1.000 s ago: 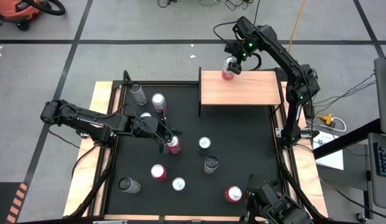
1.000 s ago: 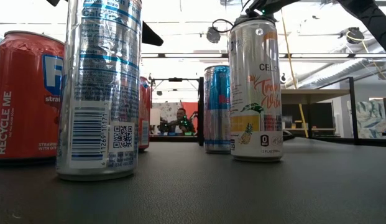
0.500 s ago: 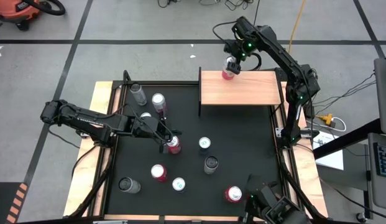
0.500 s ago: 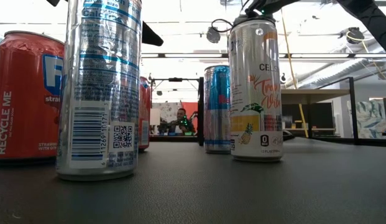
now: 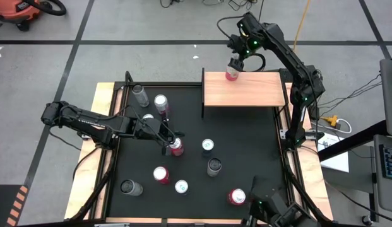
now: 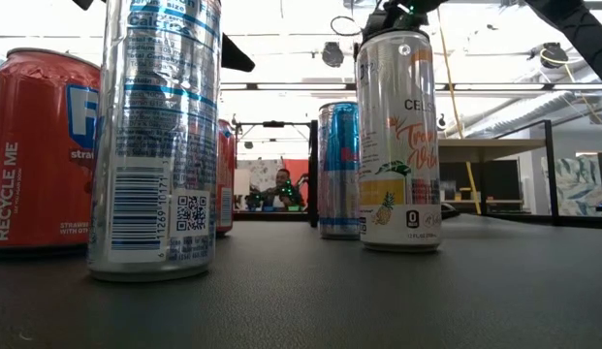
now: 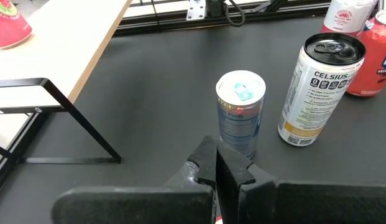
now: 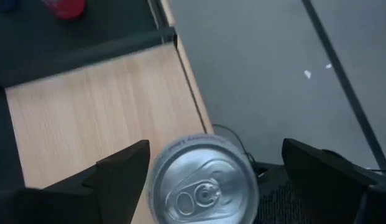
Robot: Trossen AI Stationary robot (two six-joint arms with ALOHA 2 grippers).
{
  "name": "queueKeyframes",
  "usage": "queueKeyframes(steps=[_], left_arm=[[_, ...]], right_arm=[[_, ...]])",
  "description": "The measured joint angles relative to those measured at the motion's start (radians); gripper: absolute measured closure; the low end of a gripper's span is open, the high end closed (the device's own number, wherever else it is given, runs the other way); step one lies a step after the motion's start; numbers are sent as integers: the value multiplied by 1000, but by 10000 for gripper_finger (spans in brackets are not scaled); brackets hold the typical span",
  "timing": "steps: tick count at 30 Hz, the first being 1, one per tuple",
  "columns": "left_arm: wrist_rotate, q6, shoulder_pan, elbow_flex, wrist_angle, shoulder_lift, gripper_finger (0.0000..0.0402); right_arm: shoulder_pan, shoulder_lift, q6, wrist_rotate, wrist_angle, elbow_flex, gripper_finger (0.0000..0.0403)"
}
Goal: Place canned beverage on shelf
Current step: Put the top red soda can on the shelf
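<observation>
High view | right jaws [image 5: 233,61] apart astride can [image 5: 231,74] on shelf [image 5: 246,94] | left jaws [image 5: 172,140] together

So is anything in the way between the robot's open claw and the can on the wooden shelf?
No, nothing visible. The right gripper hangs just above the red can, which stands at the back edge of the shelf. From its wrist camera, its open fingers flank the can's top with only air between.
</observation>
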Motion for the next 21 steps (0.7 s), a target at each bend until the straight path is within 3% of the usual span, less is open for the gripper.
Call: queueKeyframes(steps=[6,15,21], left_arm=[[0,-9,0,0,-20,0,402],[-6,-10,0,0,-34,0,402],[-14,-10,0,0,-33,0,402]], right_arm=[[1,-5,28,-23,-30,73,57],[25,-107,93,-270,-52,65,57],[187,-200,177,-211,7,65,58]])
